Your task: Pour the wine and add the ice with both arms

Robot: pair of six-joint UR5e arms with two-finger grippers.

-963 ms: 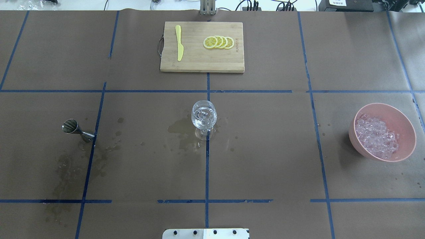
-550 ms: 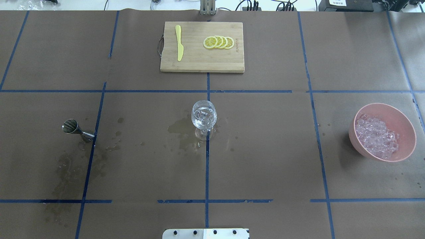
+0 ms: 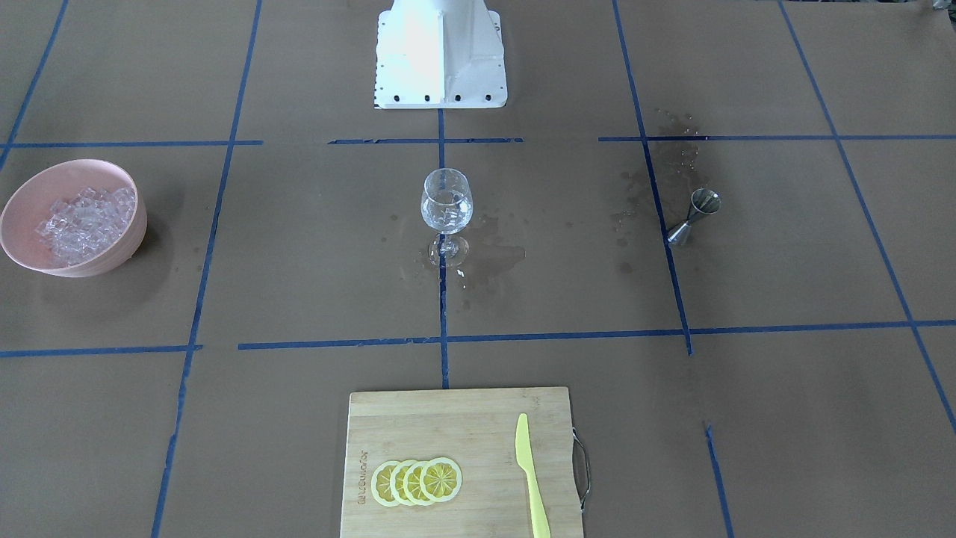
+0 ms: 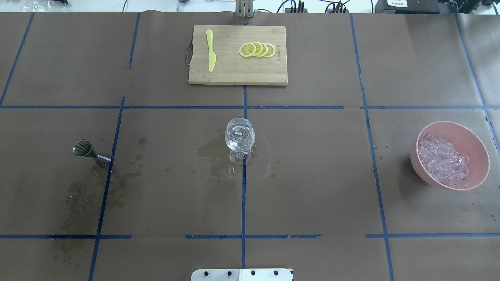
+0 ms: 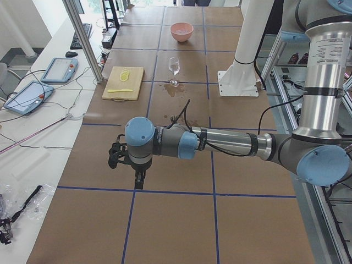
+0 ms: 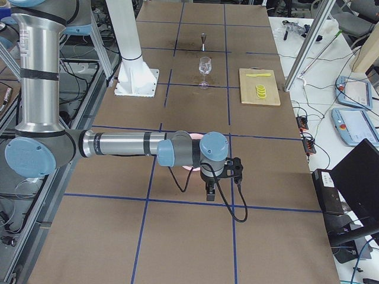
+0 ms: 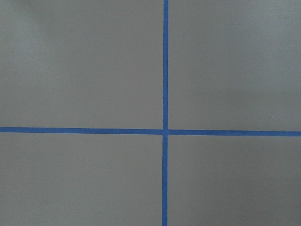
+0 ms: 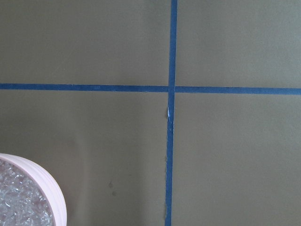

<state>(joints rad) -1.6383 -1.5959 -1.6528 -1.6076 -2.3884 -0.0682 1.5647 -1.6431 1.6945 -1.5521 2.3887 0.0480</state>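
Neither arm shows in my overhead feed, so I go to the end cameras. The left arm stretches out level above the worktop's left end, with the left gripper hanging fingers-down above the brown paper. The right arm does the same at the right end, and the right gripper hangs just outward of the pink bowl. From these angles I cannot tell whether either gripper's fingers are spread or pressed together. The left wrist feed gives me only a blue tape cross. The right wrist feed catches the bowl's rim in its lower left corner.

The wine glass stands upright at the middle of the worktop. The wine sits in it as a clear liquid, with a few clear cubes in it. Wet patches darken the paper around its foot. The rest of the ice is heaped in the bowl, near the right edge. A steel jigger stands toward the left edge, with more damp stains beside it. At the edge far from the robot's base lies a cutting board with a yellow knife and overlapping lemon slices.
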